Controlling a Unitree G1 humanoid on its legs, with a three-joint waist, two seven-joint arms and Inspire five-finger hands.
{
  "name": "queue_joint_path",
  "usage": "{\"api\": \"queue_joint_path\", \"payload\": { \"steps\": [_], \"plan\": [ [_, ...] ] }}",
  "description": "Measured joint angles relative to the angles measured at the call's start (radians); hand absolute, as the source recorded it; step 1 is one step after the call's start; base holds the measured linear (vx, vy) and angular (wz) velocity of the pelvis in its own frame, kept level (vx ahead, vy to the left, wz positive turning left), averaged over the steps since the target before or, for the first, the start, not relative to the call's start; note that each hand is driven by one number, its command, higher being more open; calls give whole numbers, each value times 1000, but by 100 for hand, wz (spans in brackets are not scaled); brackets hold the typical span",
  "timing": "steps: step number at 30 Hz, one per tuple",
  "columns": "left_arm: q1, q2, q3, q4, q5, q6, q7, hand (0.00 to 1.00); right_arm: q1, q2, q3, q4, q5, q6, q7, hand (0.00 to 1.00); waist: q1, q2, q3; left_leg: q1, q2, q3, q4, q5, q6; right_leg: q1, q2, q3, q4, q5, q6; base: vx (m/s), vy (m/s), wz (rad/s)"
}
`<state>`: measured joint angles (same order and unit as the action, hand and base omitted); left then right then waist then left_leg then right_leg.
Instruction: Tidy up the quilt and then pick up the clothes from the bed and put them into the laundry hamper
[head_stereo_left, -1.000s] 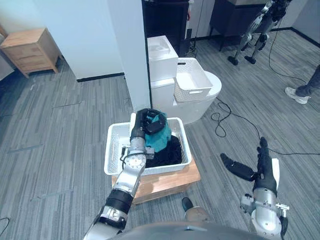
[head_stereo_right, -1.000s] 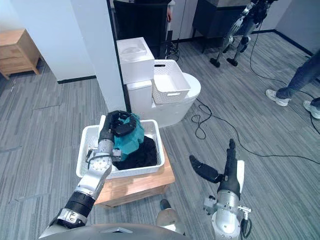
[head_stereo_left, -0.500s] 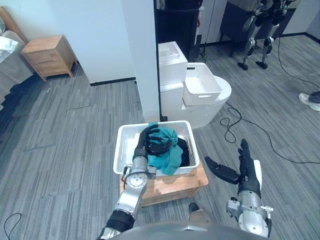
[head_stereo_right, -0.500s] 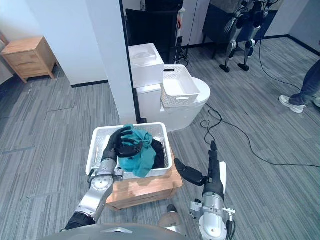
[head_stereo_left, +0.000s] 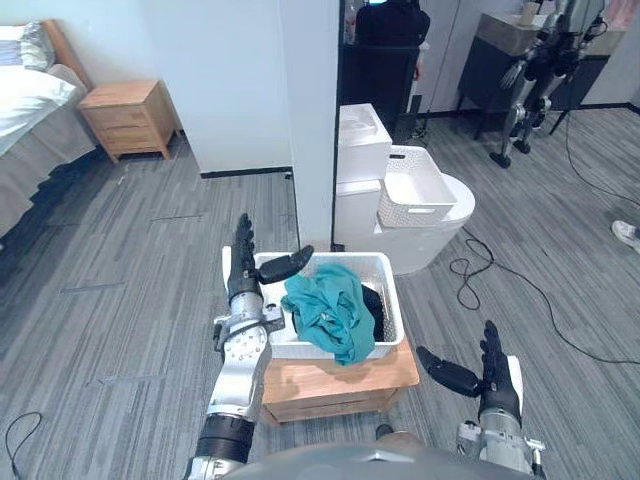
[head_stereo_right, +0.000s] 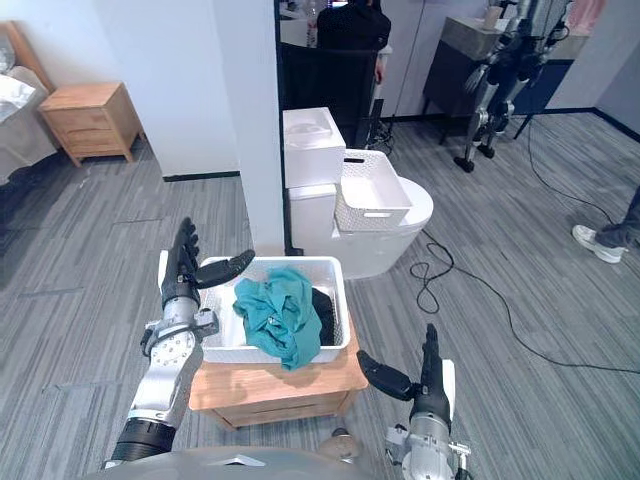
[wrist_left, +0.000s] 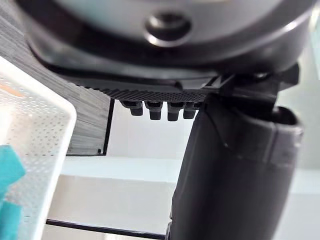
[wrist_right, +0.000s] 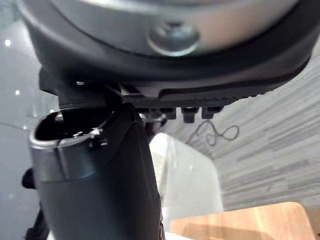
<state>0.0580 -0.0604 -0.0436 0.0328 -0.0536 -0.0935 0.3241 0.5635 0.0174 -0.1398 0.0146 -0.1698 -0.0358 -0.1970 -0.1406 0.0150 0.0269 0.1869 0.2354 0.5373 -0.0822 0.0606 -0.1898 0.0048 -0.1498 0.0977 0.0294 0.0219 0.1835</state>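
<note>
A white perforated laundry hamper (head_stereo_left: 392, 301) stands on a low wooden table (head_stereo_left: 345, 375). In it lies a teal garment (head_stereo_left: 333, 308), bunched up, with a fold hanging over the front rim; dark clothes (head_stereo_left: 369, 301) show behind it. My left hand (head_stereo_left: 244, 277) stands upright at the hamper's left rim, open, its fingers straight up and its thumb reaching over the rim, holding nothing. The left wrist view has the hamper's corner (wrist_left: 37, 150) and a bit of teal cloth (wrist_left: 7, 192). My right hand (head_stereo_left: 489, 367) hangs open, low on the right over the floor.
A white pillar (head_stereo_left: 310, 120) rises just behind the hamper, with a white toilet (head_stereo_left: 440, 215) carrying a second white basket (head_stereo_left: 415, 186) beside it. A wooden nightstand (head_stereo_left: 125, 115) and a bed (head_stereo_left: 25, 105) are at the far left. Another robot (head_stereo_left: 540, 60) stands at the back right.
My left hand has opened and let go of the teal garment, which now rests in the hamper. The hand has lifted to the hamper's left rim. The camera has tilted up.
</note>
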Motion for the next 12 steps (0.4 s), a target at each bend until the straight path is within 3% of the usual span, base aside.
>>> {"api": "queue_joint_path", "payload": {
  "steps": [5, 7, 12],
  "plan": [
    [158, -1, 101, -27, -128, -59, -7, 100, -39, 21, -71, 197, 30, 14, -11, 100, 26, 7, -5, 21, 4, -20, -5, 0, 2, 34, 0, -23, 4, -14, -3, -4, -14, 12],
    [209, -2, 171, 58, -184, -60, -7, 100, -44, 27, -94, 266, 40, 30, -21, 100, 52, 8, -7, 33, 3, -25, -6, -6, -3, 48, -2, -30, 8, -25, -2, -5, -6, 11],
    [292, -17, 355, 390, -260, -35, -37, 100, -110, 31, -122, 442, 41, 53, -29, 100, 76, 1, -10, 33, 3, -46, -7, -7, -3, 56, -7, -51, 23, -43, -12, -1, -9, 12]
  ]
}}
